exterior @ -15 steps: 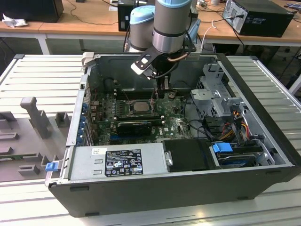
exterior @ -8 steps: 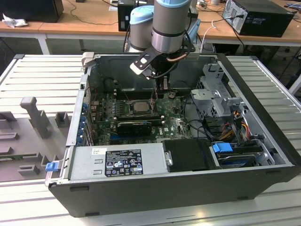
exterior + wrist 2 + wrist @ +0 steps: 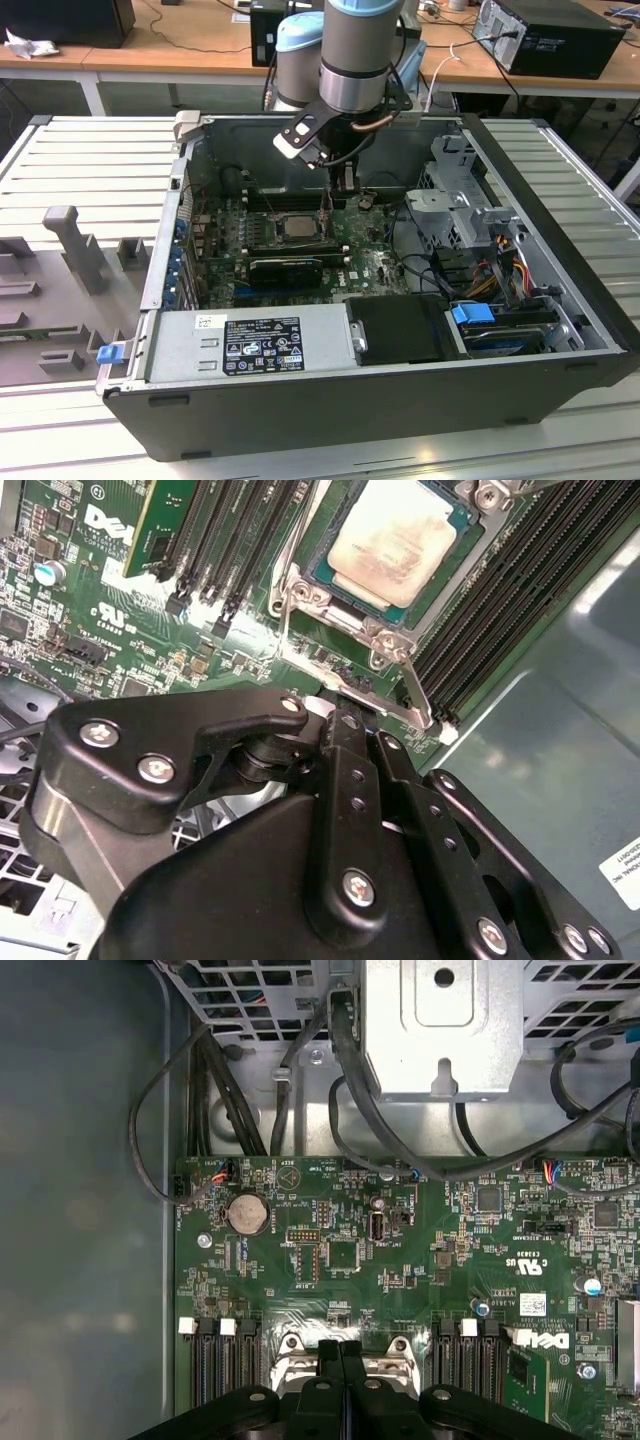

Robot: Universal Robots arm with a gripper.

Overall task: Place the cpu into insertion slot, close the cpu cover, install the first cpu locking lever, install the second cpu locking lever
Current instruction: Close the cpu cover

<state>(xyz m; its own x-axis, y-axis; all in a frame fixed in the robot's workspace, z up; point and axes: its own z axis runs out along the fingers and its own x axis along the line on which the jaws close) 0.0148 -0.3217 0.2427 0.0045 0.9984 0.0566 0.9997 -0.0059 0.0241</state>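
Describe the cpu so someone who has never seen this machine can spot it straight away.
Inside the open black computer case, find the green motherboard. Between two banks of long black memory slots sits the cpu, a small flat square chip with a dull silver-grey metal top, ringed by a thin silver frame. Nothing else there is a pale, plain square.

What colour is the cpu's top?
Dull silver-grey with a tan smear; the cpu shows best in the second wrist view.
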